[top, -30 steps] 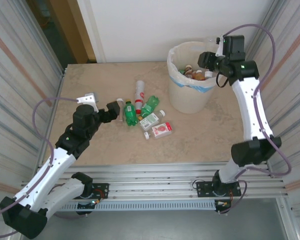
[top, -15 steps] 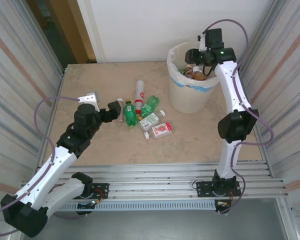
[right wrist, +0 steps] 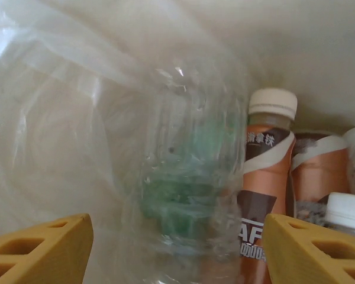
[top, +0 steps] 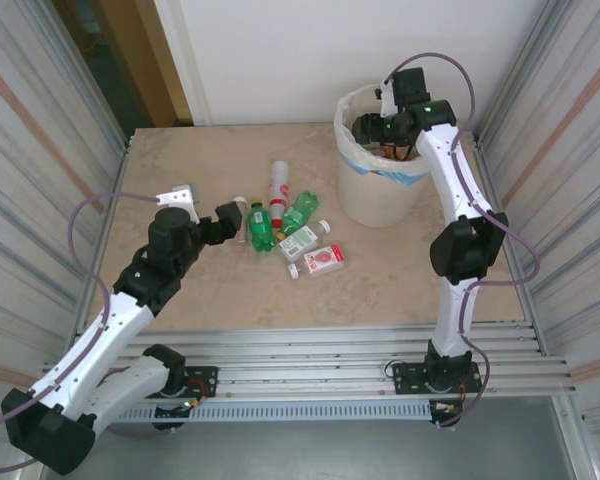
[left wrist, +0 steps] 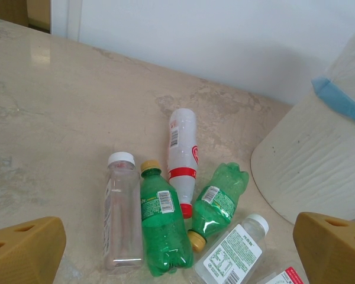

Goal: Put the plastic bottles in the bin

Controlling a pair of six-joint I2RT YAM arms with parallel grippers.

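Two grippers, both mine, stand with jaws apart, and neither has hold of anything. My left gripper [left wrist: 178, 245] is spread to its widest above the table [left wrist: 59, 106]. Nearest, between its fingers, lie a clear bottle with a white cap [left wrist: 121, 213], a green bottle with a yellow cap [left wrist: 163, 228] just beside it, and a clear bottle with a green-and-white label [left wrist: 231, 251]. Just beyond these lie a second green bottle [left wrist: 216, 198] and a white bottle with a red band [left wrist: 182, 154], its base pointing away from the fingers. Past the right-hand finger rises the cream wall of the bin [left wrist: 307, 160]. My right gripper [right wrist: 177, 248] points into the bin's mouth. A clear bottle with a greenish tint [right wrist: 183, 195] sits between its fingers with a gap on each side, touching neither. Farther in, toward the right-hand finger, stand brown-labelled bottles [right wrist: 266, 177] with white caps. Behind everything lies the translucent bag liner [right wrist: 59, 89].
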